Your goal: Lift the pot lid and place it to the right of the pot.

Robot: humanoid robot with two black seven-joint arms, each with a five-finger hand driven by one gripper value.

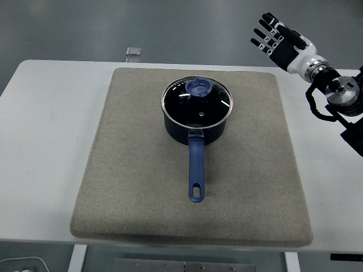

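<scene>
One glass pot lid [197, 102] with a blue knob sits closed on the dark blue pot [195, 129], which stands on a grey mat [125, 187] covering the white table [45, 141], its handle pointing toward the near edge. Far to the upper right, the right hand [279, 41] hangs beyond the table's corner, fingers [264, 33] spread and holding nothing

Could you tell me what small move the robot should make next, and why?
Probably bring the right robot hand left and down toward the blue knob. The glass lid sits on the pot, and the hand hangs open, well off to the right and holding nothing.
</scene>
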